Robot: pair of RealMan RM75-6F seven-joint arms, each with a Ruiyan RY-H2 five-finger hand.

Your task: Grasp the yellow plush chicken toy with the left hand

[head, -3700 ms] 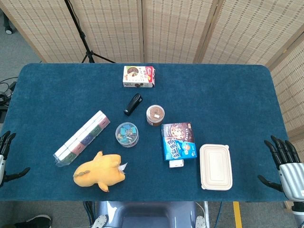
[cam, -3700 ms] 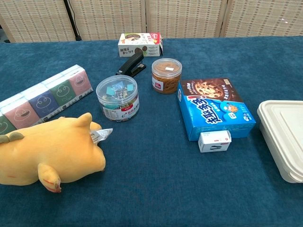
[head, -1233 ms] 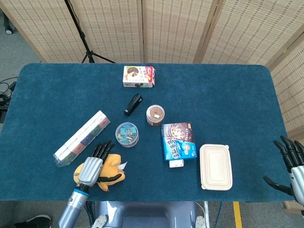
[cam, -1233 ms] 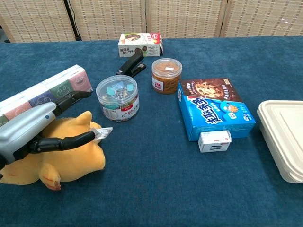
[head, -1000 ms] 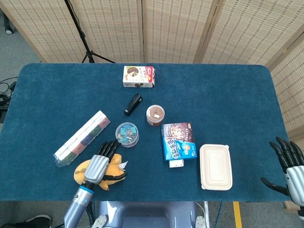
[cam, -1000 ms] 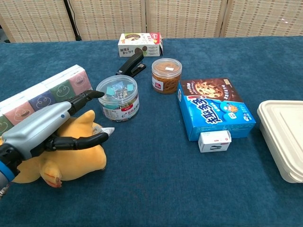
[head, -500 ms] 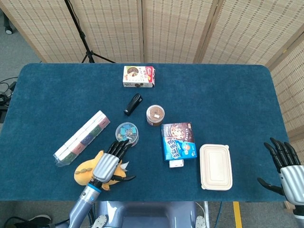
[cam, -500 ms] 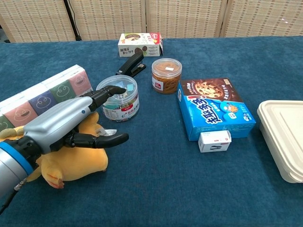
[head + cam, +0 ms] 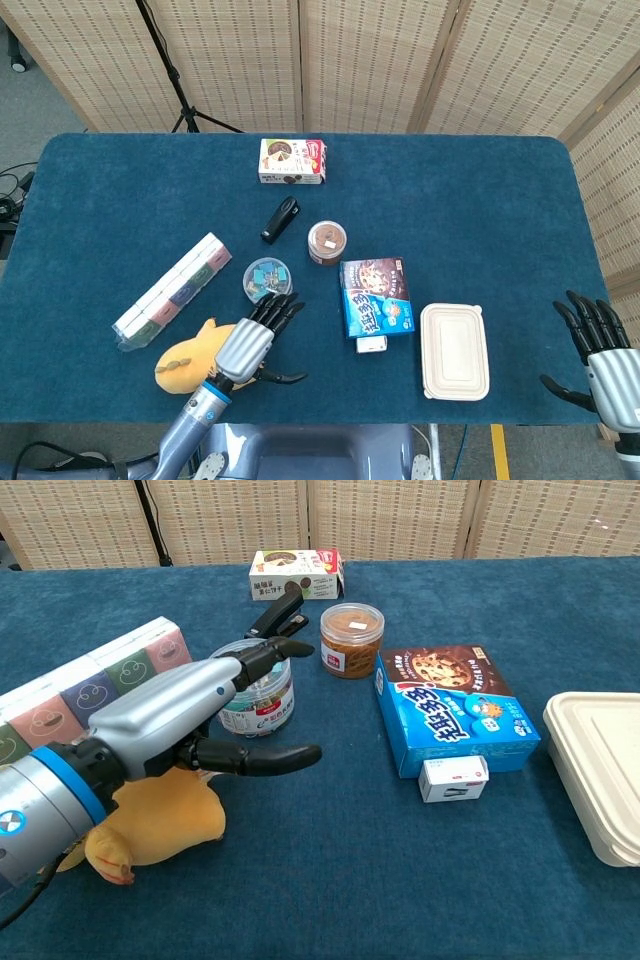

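Observation:
The yellow plush chicken lies on its side near the table's front left edge. My left hand hovers over the toy's right end, fingers spread and stretched toward the clip jar, holding nothing. Much of the toy is hidden under the hand and forearm in the chest view. My right hand hangs open off the table's front right corner, seen only in the head view.
A clear jar of binder clips stands just beyond the left fingertips. A row of tissue packs lies left. A black stapler, brown-lidded jar, blue cookie box, small white box, white lunch box and snack box lie further off.
My left hand came in from off the table's left front, reached over the chicken and slid on to the right, now past the toy's right end. The toy stays put.

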